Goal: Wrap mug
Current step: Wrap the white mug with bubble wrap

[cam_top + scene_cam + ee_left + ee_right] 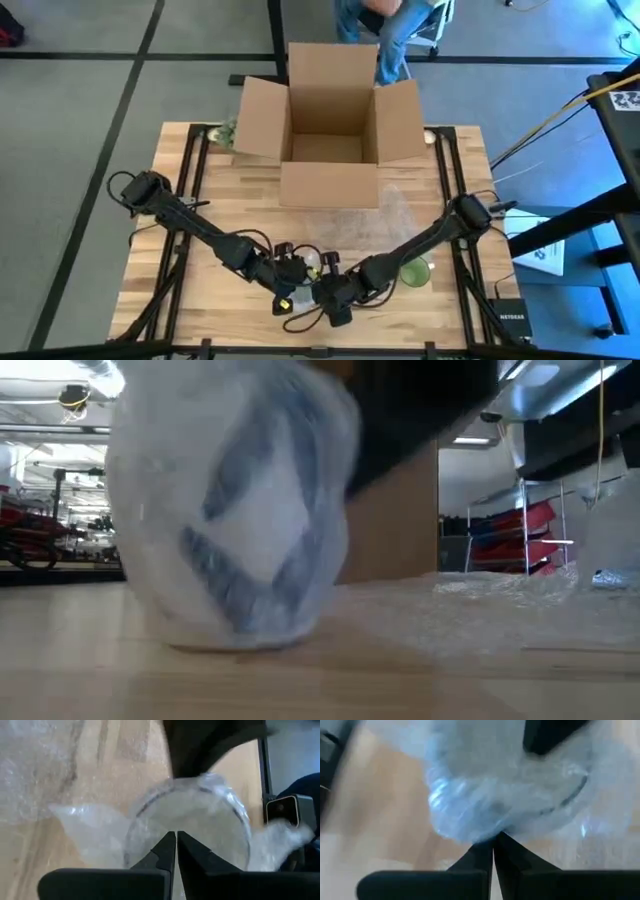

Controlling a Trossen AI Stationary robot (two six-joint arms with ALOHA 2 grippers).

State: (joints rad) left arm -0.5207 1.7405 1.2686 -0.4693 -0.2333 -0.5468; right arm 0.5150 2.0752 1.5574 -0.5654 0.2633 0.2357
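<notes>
Bubble wrap [230, 510] swathes one mug close to the low camera, standing on the table [300, 680]. From above, two arms meet at the table's near edge, before one open cardboard box [330, 125]. Left gripper [176, 845] is pinched on wrap at the rim; right gripper [493, 845] is likewise clenched on film. Judging by this, tucking evenly without tearing suits best.

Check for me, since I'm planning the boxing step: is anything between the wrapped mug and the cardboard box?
Only loose bubble wrap lies on the table between the wrapped mug and the open cardboard box. Nothing solid visibly blocks the way.
</notes>
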